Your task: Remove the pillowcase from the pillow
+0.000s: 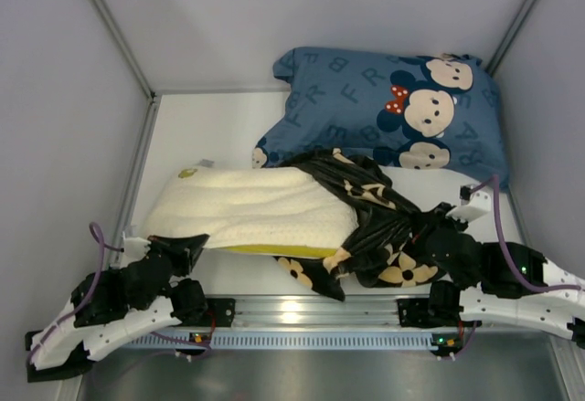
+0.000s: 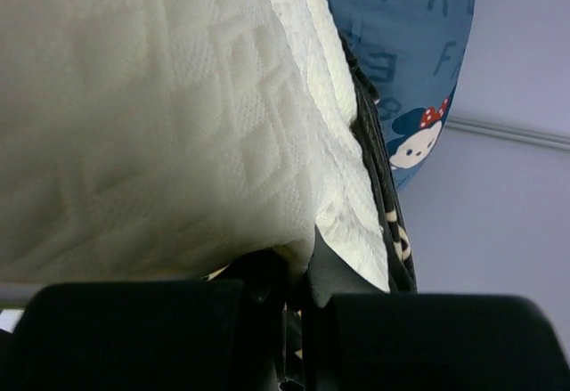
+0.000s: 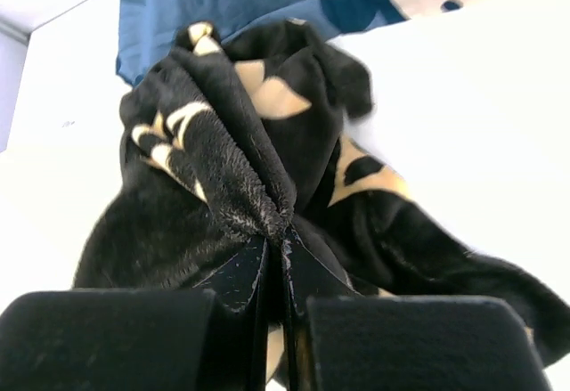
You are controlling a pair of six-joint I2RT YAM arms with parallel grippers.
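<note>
- Lying bunched on the white worktop (image 1: 183, 136), the black flowered pillowcase (image 1: 375, 223) wraps only the right end of the pillow (image 1: 247, 207) — the cream quilted body stretches bare toward 9 o'clock.
- The right fingers (image 3: 134, 338) are pressed together on a gathered fold of the pillowcase, at its 4 o'clock edge.
- The left fingers (image 2: 134, 329) pinch the pillow's near-left corner — about 8 o'clock from the pillowcase.
- At 12 o'clock, a blue cartoon-mouse pillow (image 1: 366, 109) lies on the worktop, its near edge touching the pillowcase.
</note>
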